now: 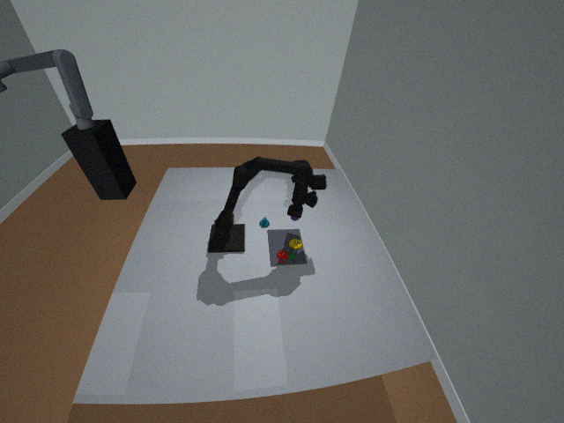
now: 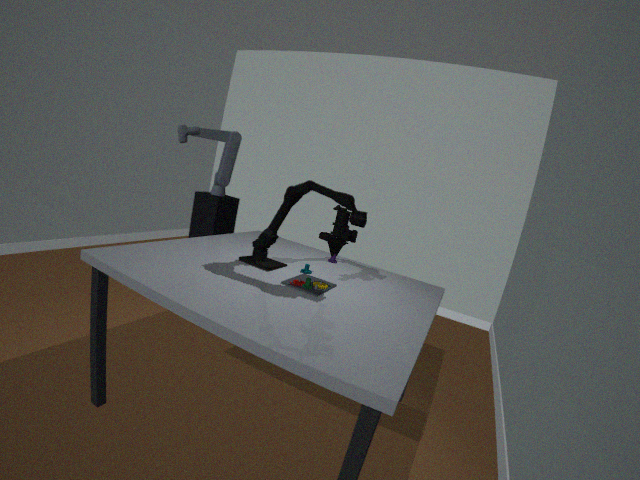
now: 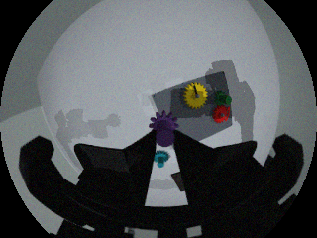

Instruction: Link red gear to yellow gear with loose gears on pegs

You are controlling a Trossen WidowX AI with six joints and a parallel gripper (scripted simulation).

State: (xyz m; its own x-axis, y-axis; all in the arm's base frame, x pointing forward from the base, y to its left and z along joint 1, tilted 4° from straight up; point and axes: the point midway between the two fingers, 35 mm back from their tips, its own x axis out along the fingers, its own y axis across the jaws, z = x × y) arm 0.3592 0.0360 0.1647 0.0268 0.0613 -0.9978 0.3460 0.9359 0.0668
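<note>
Purple gear in claw, beside the board.
Top: gripper [image 1: 294, 215] [image 2: 333, 255] [image 3: 164, 134] sits beyond the far edge of the grey board [image 1: 278, 237] [image 2: 295, 280] [image 3: 197, 128]. Exterior: purple gear [image 1: 294, 218] [image 2: 332, 259] [image 3: 163, 121] hangs below. Wrist: claw clamps its stem; likely light, rigid; grip stem, clear of teeth.

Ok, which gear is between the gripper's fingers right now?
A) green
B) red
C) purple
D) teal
C: the wrist view shows the purple gear between the fingertips of the gripper, while the teal gear stands on the table and the green and red ones are on the board.
</note>
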